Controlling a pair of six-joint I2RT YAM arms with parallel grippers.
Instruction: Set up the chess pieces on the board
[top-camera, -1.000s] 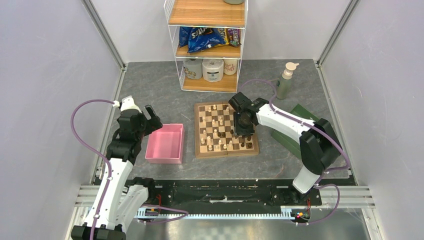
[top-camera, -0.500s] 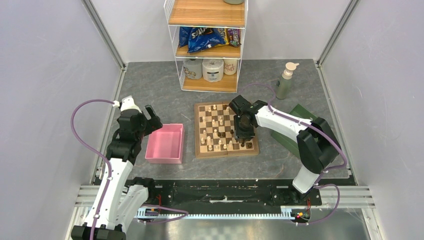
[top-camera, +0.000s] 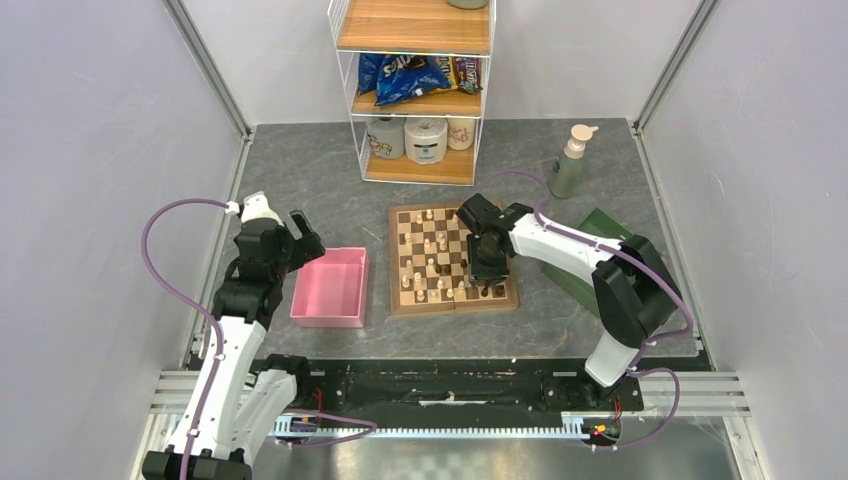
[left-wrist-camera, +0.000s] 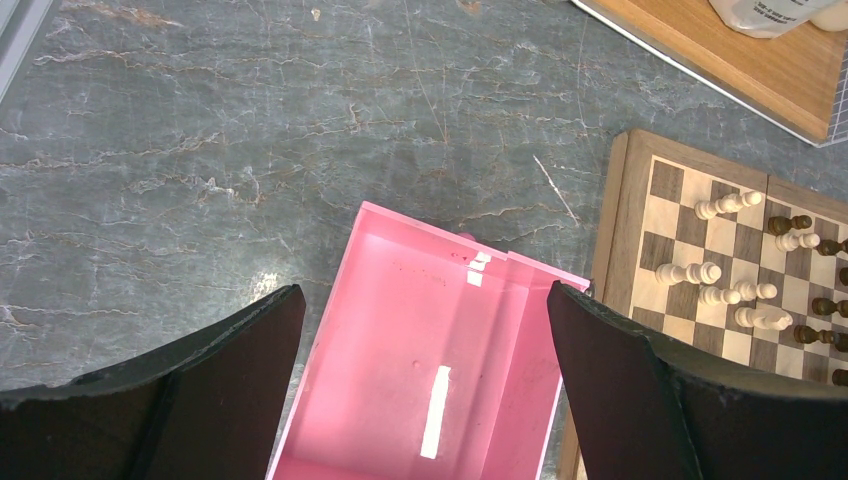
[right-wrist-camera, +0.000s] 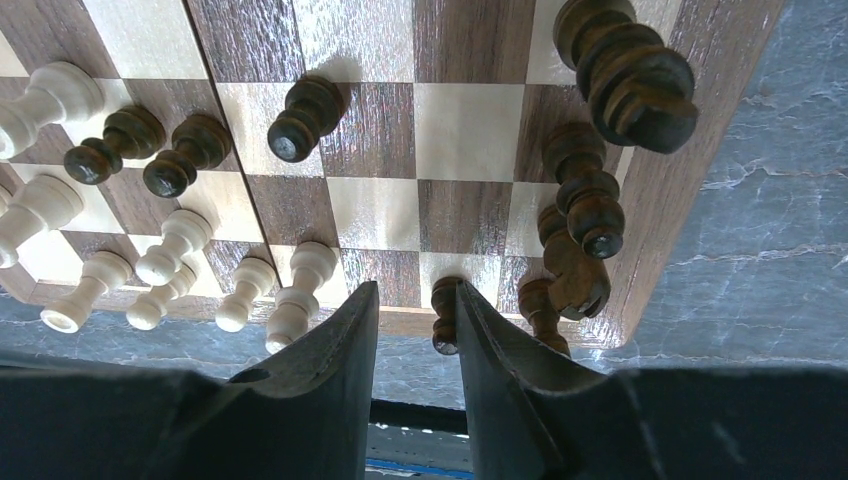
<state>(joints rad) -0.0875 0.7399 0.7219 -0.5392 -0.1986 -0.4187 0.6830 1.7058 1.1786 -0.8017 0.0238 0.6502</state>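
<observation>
The board (top-camera: 394, 270) lies mid-table with cream-white pieces (top-camera: 432, 262) on its left half and dark pieces (top-camera: 497, 290) along its right side. My right gripper (top-camera: 487, 266) hangs low over the board's near right part. In the right wrist view its jaws (right-wrist-camera: 417, 290) are a little apart. A dark pawn (right-wrist-camera: 443, 318) on the board's edge row stands in the gap, against the right finger; the left finger is clear of it. My left gripper (top-camera: 300, 235) is wide open and empty above the pink tray (left-wrist-camera: 400, 330).
Dark pieces (right-wrist-camera: 590, 200) and a knight (right-wrist-camera: 575, 270) crowd the board's border (right-wrist-camera: 660, 200) beside my right finger. White pawns (right-wrist-camera: 300, 290) stand left of it. A green tray (top-camera: 600, 225) lies under the right arm. A wire shelf (top-camera: 415, 90) and soap bottle (top-camera: 572, 160) stand behind.
My right gripper has moved slightly toward the near edge of the board and lower. The left arm has not moved.
</observation>
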